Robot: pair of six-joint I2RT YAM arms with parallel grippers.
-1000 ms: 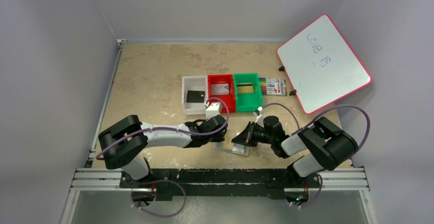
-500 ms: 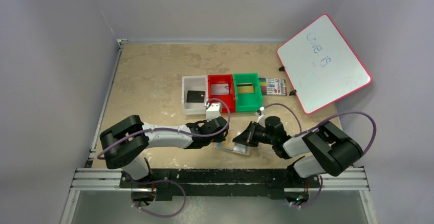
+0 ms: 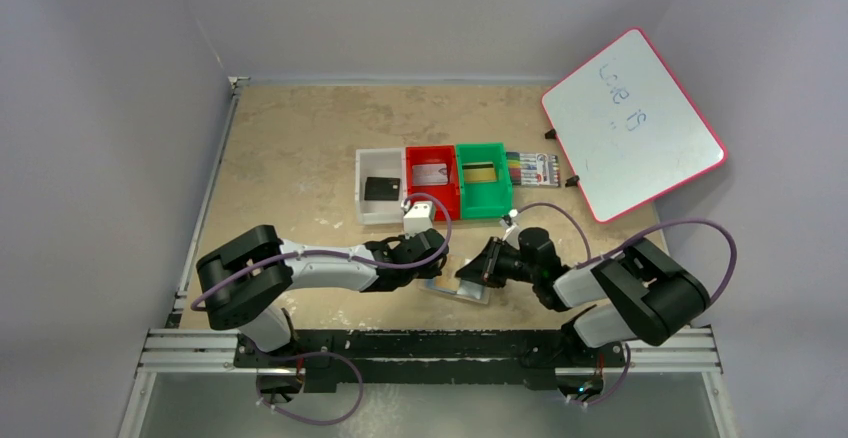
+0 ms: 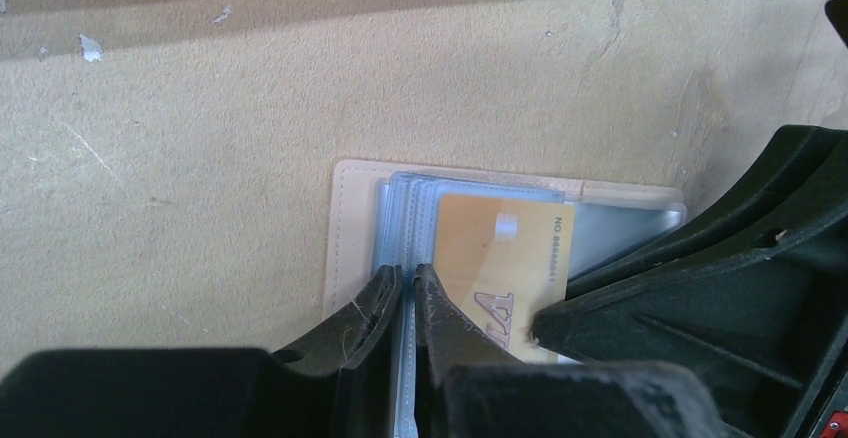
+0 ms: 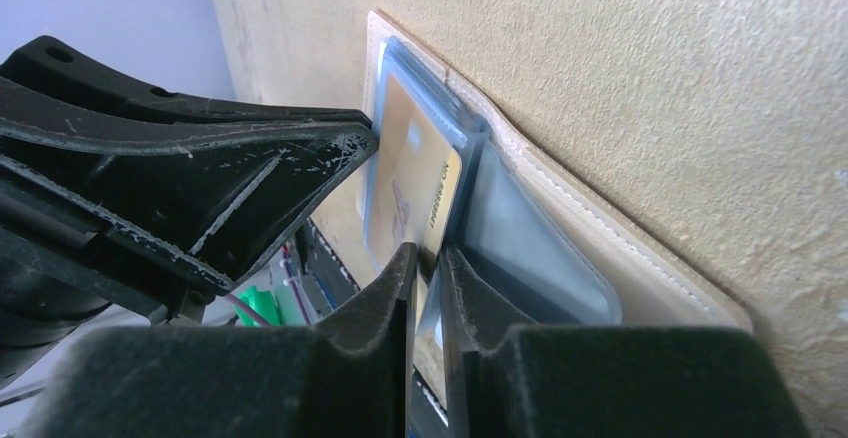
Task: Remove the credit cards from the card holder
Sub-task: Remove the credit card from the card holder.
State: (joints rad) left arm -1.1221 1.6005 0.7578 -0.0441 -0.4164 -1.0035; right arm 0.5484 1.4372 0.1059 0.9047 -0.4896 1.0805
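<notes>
A scuffed tan table sits between plain grey walls. Near my bases, one card holder lies open and flat on it. My left gripper is pressed almost together on the clear sleeves at its edge. My right gripper pinches the one gold card, which is partly out of a sleeve. Farther back stand three bins, a white bin, a red bin and a green bin, each holding one card. To the right of them are one marker pack and one whiteboard.
</notes>
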